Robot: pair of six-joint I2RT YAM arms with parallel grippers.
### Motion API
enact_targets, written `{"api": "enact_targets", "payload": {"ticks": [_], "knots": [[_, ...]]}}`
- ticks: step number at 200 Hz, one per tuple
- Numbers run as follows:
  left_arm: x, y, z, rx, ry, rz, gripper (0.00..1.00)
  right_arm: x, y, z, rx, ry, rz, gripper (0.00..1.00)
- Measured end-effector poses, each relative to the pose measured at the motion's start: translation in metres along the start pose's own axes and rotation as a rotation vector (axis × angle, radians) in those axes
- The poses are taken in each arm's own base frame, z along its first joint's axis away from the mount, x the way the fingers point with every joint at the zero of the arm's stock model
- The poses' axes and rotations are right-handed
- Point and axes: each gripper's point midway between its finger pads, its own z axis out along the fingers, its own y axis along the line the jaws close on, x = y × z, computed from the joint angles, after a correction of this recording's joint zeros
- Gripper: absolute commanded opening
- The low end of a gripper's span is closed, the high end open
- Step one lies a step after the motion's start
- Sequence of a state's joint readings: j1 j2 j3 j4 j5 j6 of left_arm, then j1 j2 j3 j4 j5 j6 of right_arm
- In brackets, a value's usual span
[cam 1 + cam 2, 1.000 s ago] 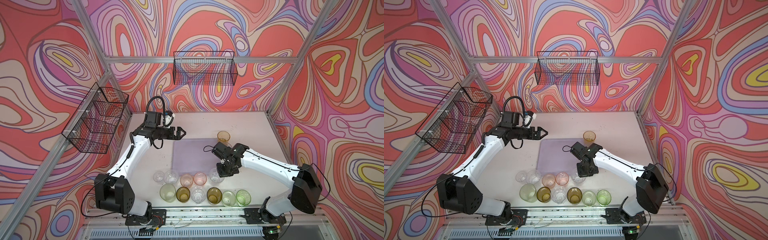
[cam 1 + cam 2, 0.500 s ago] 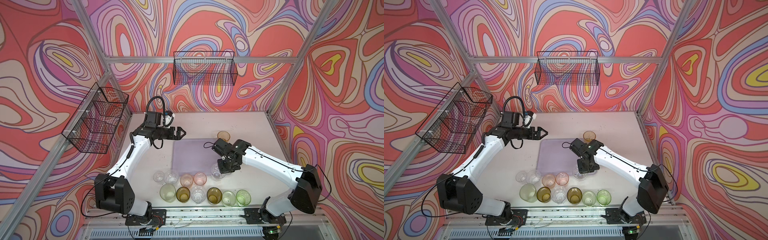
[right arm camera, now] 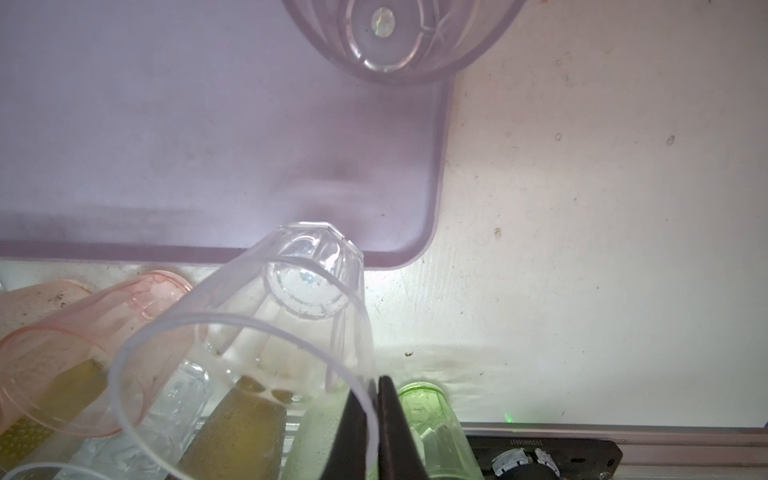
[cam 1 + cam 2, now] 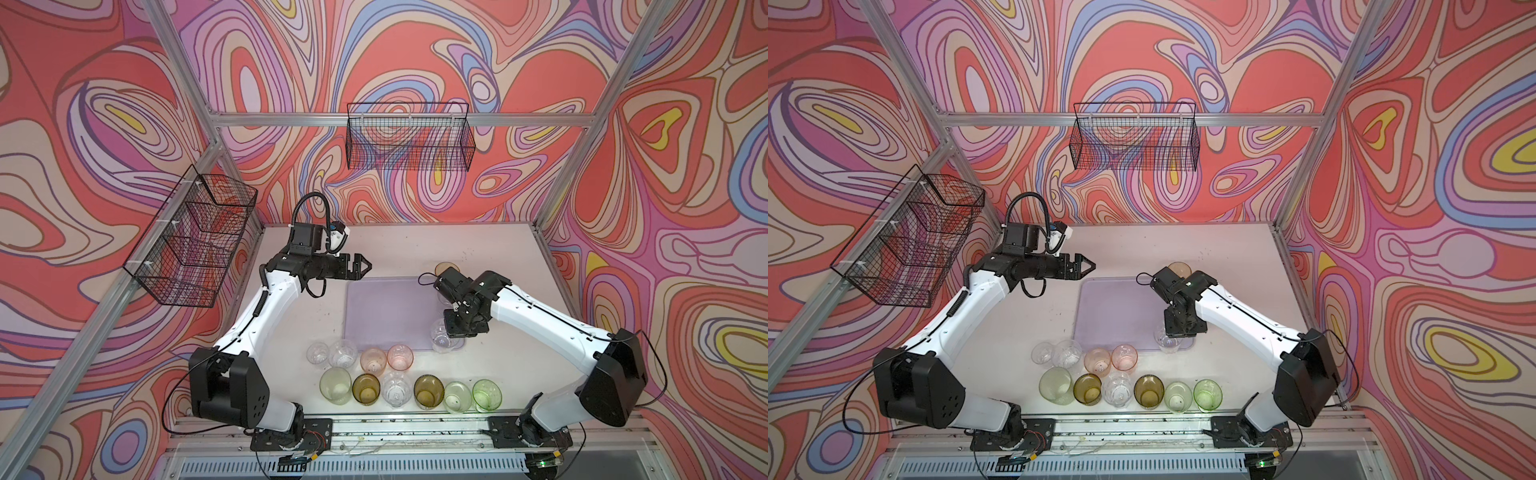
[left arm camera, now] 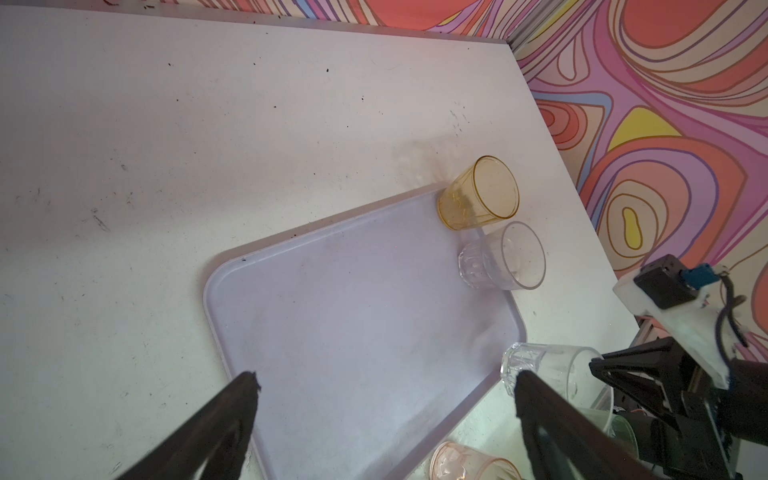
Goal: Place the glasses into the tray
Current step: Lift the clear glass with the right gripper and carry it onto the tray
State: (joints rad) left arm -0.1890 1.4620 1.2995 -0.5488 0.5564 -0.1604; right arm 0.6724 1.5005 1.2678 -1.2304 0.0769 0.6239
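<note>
A basket [image 4: 191,241] hangs on the left wall and a second basket [image 4: 409,137] on the back wall. The left tool [image 4: 362,266] hovers above the bench [image 4: 291,332], just beyond the far left corner of the tray [image 4: 386,311] — its fingers [image 5: 232,415] are spread wide with nothing between them. The tray lies flat in the middle of the bench.

On the bench along the tray's near edge, ten glasses stand upright in two rows, close together. Back row, from the left: clear glass [image 4: 318,354], clear glass [image 4: 343,354], pink glass [image 4: 373,360], pink glass [image 4: 400,357]. Front row, from the left: pale green glass [image 4: 336,385], olive glass [image 4: 366,388], clear glass [image 4: 397,388], olive glass [image 4: 428,389], pale green glass [image 4: 457,397], green glass [image 4: 487,395].

Right of the back row, the held glass [image 4: 440,338] — clear and faceted — hangs tilted at the tray's near right corner. Its base points toward that corner and its mouth faces the wrist camera. The right tool [image 3: 372,390] pinches it by the rim, with one finger inside the wall and one outside. Whether the base touches the tray I cannot tell.

Farther back along the tray's right edge, a faceted glass [image 5: 503,257] stands upright just inside the rim. Beyond it an amber glass [image 4: 446,269] stands at the tray's far right corner. Whether it sits inside the rim or just off it I cannot tell.
</note>
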Motion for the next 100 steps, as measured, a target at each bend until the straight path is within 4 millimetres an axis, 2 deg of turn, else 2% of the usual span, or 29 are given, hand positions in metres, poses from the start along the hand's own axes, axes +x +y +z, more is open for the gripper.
{"api": "enact_targets", "payload": {"ticks": [38, 100], "knots": [[0.000, 0.000, 0.000, 0.000, 0.000, 0.000, 0.99, -0.010, -0.015, 0.001, -0.005, -0.007, 0.051, 0.00], [0.000, 0.000, 0.000, 0.000, 0.000, 0.000, 0.99, -0.011, -0.029, 0.015, 0.001, 0.009, 0.101, 0.00]]}}
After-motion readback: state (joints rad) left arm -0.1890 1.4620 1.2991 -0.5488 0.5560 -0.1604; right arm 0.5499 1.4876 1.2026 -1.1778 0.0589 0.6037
